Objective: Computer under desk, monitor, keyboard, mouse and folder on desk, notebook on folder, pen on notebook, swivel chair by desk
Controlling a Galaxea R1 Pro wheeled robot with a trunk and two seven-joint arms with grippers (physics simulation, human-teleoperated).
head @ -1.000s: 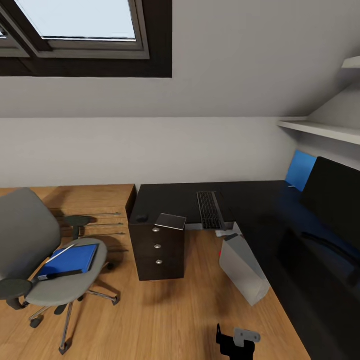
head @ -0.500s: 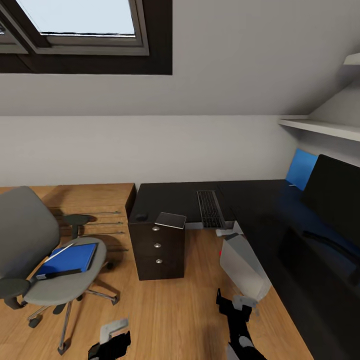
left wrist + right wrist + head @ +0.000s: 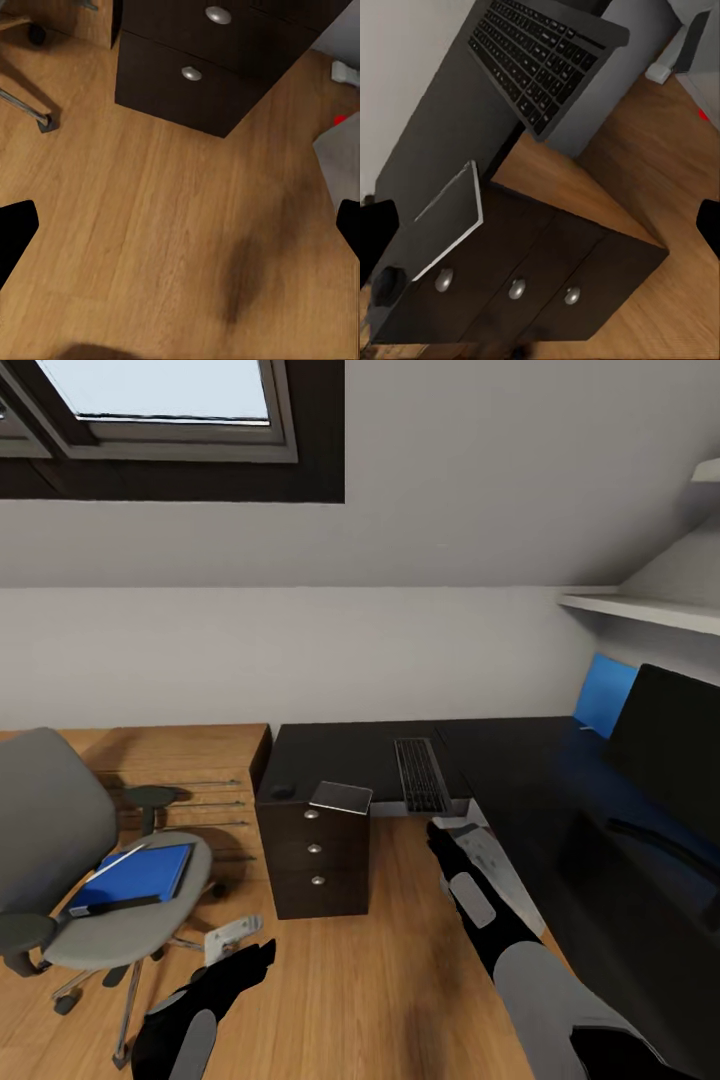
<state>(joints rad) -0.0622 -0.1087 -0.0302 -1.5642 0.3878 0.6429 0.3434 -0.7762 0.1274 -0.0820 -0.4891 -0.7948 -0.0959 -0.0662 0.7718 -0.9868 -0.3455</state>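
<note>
Folder [image 3: 140,875] on swivel chair [image 3: 60,860]; both end effectors [image 3: 262,952] [image 3: 436,832] raised forward, released.

The black desk [image 3: 350,755] carries the keyboard [image 3: 419,774], mouse [image 3: 284,794], notebook [image 3: 342,799] and monitor [image 3: 668,750]. The chair [image 3: 130,920] holds the blue folder [image 3: 140,875].

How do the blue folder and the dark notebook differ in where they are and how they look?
The folder is bright blue and lies on the swivel chair seat; the notebook is dark grey with white edges and lies on the desk corner above the drawers. The folder looks larger than the notebook. Something pale and thin lies across the folder; the notebook's cover is bare. Both are flat rectangles.
</note>
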